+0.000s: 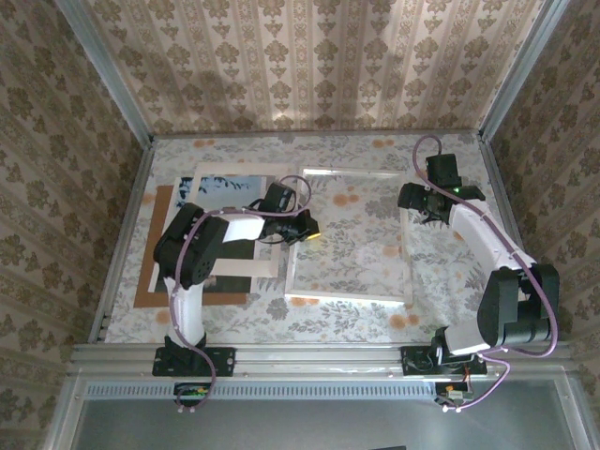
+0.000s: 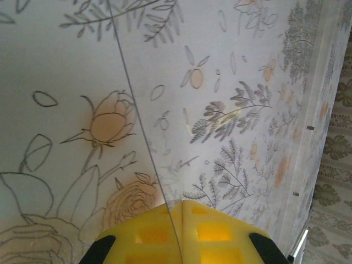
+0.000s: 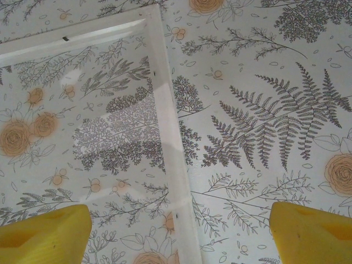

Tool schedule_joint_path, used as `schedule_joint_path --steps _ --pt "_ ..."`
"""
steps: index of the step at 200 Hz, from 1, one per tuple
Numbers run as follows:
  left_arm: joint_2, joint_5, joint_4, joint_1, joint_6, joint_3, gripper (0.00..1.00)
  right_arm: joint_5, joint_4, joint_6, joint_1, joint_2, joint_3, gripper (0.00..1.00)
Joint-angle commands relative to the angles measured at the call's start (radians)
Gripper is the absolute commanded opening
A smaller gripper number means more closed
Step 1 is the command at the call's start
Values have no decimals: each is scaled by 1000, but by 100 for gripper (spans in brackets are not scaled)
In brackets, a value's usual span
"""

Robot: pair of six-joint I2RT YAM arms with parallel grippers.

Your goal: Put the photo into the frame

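The frame (image 1: 347,298) is lying flat on the flowered table (image 1: 450,272), between the two pincers. The left pincer (image 1: 307,228) is pressing its yellow tips (image 2: 220,231) together at the frame's left rim. A thin clear edge is running into their seam, and I cannot tell whether they are nipping it. The right pincer (image 1: 433,217) is hanging with its jaws wide apart over the frame's right rail (image 3: 168,137). Farther off, left of the left pincer, the photo (image 1: 228,186) is showing past the arm, beside a white mat (image 1: 246,267) and a brown board (image 1: 230,299).

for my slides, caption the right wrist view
Open right gripper poised over an edge of the frame on the floral table
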Motion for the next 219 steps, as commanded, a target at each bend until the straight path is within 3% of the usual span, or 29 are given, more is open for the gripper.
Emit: schedule_joint_path --steps 1,101,219 --pt "-57 -21 -71 -18 68 30 0 2 7 -8 5 21 1 86" --pt "-84 -83 -178 -40 153 74 0 5 7 -12 5 25 -2 86" --pt "-96 -61 -178 -33 154 60 0 10 3 -17 5 31 -2 86"
